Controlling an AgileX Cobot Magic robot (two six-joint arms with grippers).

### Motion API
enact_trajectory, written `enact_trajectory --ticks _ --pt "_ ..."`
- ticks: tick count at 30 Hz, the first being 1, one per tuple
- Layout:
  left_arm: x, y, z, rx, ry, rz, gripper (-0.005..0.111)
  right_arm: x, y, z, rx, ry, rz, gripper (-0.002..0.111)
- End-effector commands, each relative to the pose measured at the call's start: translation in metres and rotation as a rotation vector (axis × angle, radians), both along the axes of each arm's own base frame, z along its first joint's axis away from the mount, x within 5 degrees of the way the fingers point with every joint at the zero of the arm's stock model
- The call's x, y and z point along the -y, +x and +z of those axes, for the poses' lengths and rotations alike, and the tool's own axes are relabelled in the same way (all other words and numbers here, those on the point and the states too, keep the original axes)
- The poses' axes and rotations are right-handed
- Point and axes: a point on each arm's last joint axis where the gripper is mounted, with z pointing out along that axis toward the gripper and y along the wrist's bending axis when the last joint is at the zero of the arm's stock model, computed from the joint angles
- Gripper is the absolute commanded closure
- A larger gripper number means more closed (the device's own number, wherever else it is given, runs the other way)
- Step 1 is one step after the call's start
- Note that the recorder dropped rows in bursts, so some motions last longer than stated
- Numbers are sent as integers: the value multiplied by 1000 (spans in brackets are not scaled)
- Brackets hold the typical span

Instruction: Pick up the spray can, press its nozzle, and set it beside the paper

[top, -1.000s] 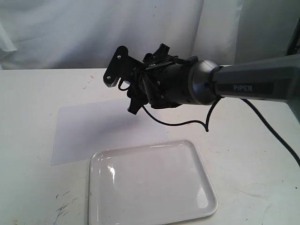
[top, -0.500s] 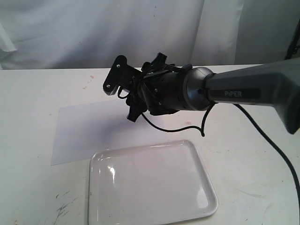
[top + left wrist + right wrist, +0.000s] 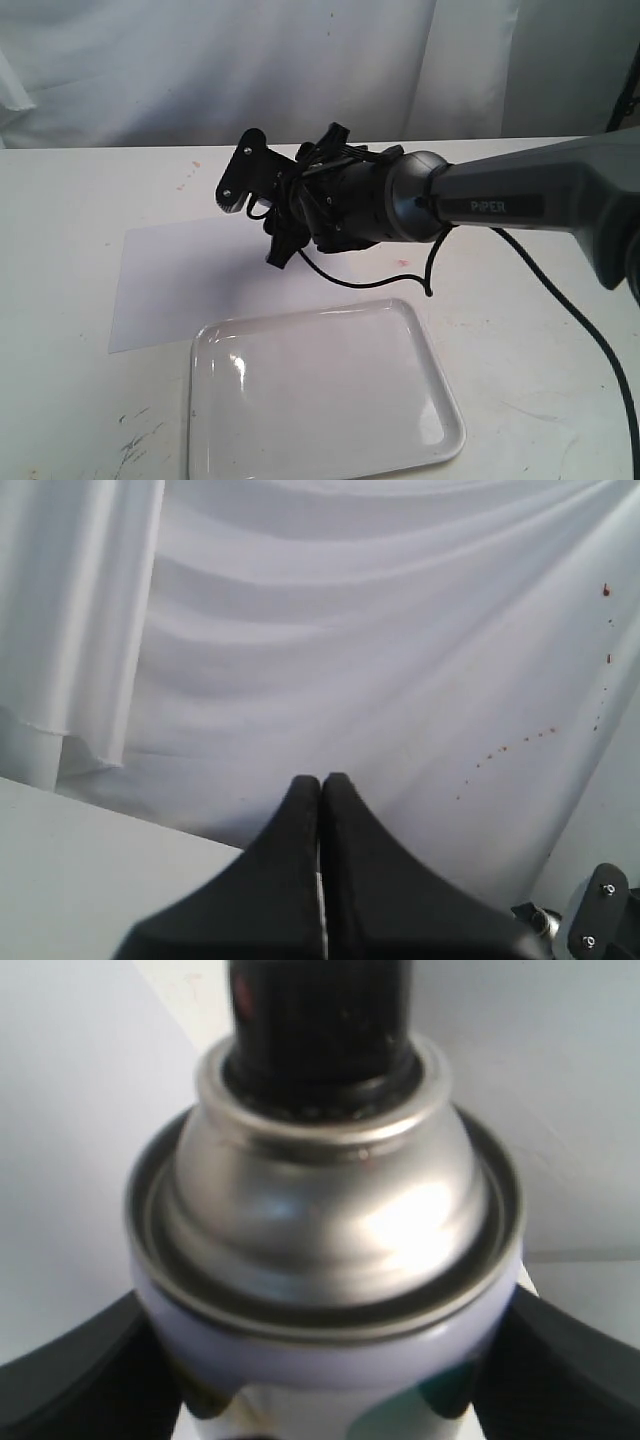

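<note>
A glossy white rectangular plastic tray [image 3: 330,400] with a raised rim lies flat on the white bench [image 3: 60,250], with black scuff marks [image 3: 135,435] beside it. A draped white cloth backdrop [image 3: 200,70] hangs behind the bench.

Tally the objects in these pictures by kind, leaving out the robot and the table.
White cylindrical aerosol spray can with silver metal top: 1
Flat white paper sheet: 1
Glossy white rimmed plastic tray: 1
Total: 3
</note>
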Motion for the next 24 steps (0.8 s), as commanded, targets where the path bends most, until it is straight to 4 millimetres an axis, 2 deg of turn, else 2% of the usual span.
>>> enact_trajectory --ticks 1,5,10,16,24 --pt "1 8 29 -20 72 4 107 -2 0 12 30 20 12 108" --pt "1 28 57 -72 141 7 107 -2 0 12 30 20 12 108" --pt "1 71 72 -275 138 -9 107 -2 0 12 18 32 1 108" --pt "2 134 76 -493 67 -26 107 -2 0 11 8 42 -6 108" --pt "5 200 62 -859 20 -69 107 -4 -1 11 23 6 50 108"
